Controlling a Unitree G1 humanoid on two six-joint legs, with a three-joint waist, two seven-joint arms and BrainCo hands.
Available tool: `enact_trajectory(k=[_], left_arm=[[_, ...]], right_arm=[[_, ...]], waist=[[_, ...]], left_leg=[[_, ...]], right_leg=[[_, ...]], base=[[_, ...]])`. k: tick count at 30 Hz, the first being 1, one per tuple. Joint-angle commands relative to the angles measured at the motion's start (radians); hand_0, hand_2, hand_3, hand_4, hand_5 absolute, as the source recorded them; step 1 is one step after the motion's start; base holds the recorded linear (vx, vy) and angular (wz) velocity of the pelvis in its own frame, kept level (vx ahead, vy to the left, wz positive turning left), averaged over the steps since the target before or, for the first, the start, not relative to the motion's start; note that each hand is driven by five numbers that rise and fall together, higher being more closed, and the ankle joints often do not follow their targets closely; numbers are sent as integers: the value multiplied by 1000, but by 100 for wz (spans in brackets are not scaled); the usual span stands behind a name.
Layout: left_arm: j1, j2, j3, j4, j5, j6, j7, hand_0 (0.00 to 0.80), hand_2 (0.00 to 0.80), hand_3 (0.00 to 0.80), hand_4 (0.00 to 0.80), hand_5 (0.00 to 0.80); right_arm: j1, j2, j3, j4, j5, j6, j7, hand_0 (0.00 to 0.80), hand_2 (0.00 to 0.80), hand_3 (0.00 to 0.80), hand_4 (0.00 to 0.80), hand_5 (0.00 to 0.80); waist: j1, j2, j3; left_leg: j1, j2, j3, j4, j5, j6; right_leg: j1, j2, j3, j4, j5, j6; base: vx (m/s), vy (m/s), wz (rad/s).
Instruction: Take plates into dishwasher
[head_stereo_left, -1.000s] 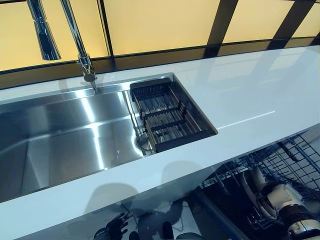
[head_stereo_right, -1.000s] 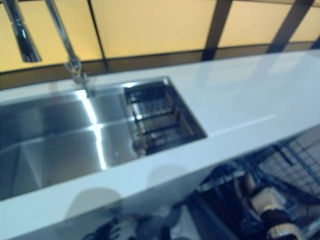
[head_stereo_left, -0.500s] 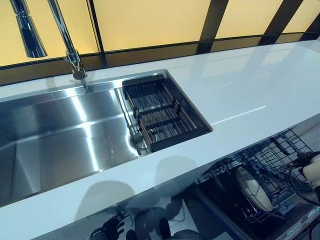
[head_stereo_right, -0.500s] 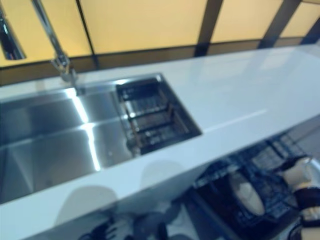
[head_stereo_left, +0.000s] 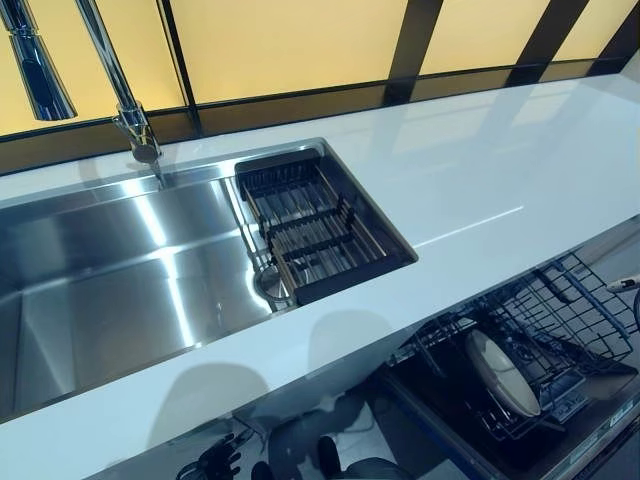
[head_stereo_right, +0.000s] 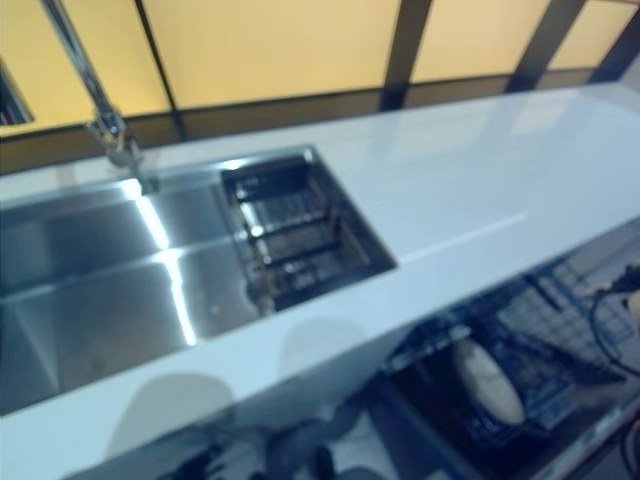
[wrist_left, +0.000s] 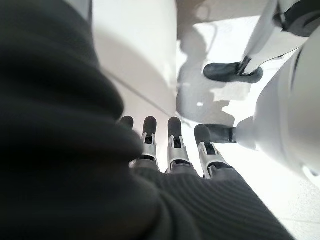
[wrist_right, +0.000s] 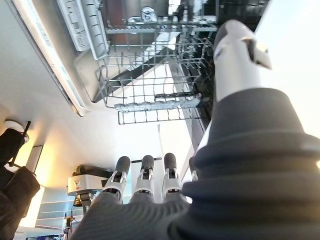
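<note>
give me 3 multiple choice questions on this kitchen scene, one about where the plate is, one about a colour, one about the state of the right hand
1. Where is the plate?
A. in the sink
B. on the countertop
C. standing in the dishwasher rack

2. What colour is the countertop?
A. white
B. black
C. wooden brown

3. What state is the right hand in?
A. curled round a plate
B. open, holding nothing
C. pinching a cloth

Answers:
1. C, the plate stands on edge among the wires of the dishwasher rack below the counter.
2. A, the surface around the sink is glossy white.
3. B, the right wrist view shows straight fingers with nothing in them.
</note>
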Motion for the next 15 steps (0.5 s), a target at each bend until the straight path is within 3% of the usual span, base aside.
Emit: enact_trajectory(k=[1, 3, 4, 5, 8, 9, 12, 15], left_arm=[[-1, 56, 19, 32, 15, -31, 16, 0, 0, 0, 0, 0], [-23, 68, 18, 23, 27, -30, 4, 0, 0, 0, 0, 0], [-49, 72, 8, 15, 23, -25, 3, 0, 0, 0, 0, 0], [-65, 68, 6, 10, 16, -10, 4, 0, 0, 0, 0, 0], [-115, 46, -5, -1, 6, 17, 13, 0, 0, 0, 0, 0], [-128, 42, -11, -6, 2, 27, 15, 0, 0, 0, 0, 0], [-141, 41, -39, 10, -22, 36, 20, 0, 0, 0, 0, 0], [-116, 51, -29, 30, -36, 30, 34, 0, 0, 0, 0, 0]], right_arm=[[-78, -80, 55, 95, 8, -27, -38, 0, 0, 0, 0, 0], [-128, -96, 79, 122, 44, -22, -76, 0, 0, 0, 0, 0], [-191, -111, 106, 148, 78, -17, -116, 0, 0, 0, 0, 0], [-230, -123, 124, 157, 98, -13, -140, 0, 0, 0, 0, 0], [-256, -155, 110, 147, 123, -6, -160, 0, 0, 0, 0, 0], [-259, -165, 100, 138, 117, -6, -159, 0, 0, 0, 0, 0], [-292, -163, 110, 149, 163, -25, -227, 0, 0, 0, 0, 0], [-326, -165, 137, 171, 189, -39, -239, 0, 0, 0, 0, 0]], waist=[[62, -55, -53], [63, -55, -47], [50, -62, -36], [35, -62, -31], [1, -62, -10], [-6, -56, 5], [-38, -23, 40], [-40, -26, 46]], left_leg=[[1, 25, -97, -2, 11, -26], [16, 32, -78, 0, 19, -34], [28, 48, -48, 63, -9, -42], [30, 67, -44, 143, -8, -51], [29, 110, -98, 301, 5, -55], [24, 116, -114, 288, -11, -52], [77, 110, -97, 196, -85, -51], [131, 93, -74, 156, -157, -36]], right_leg=[[14, -19, -43, 2, 26, 59], [0, -25, -44, 6, 32, 58], [-19, -34, -36, 21, 36, 46], [-28, -34, -27, 33, 39, 35], [-76, -40, -27, 75, 55, 9], [-102, -41, -18, 98, 56, 12], [-196, -70, -30, 165, 64, 42], [-231, -102, -44, 169, 91, 74]], base=[[-60, -105, 16], [-240, -24, 18], [-363, 34, 10], [-303, 55, 3], [-310, 118, 19], [-390, 220, 34], [-398, 220, 30], [-311, 113, 24]])
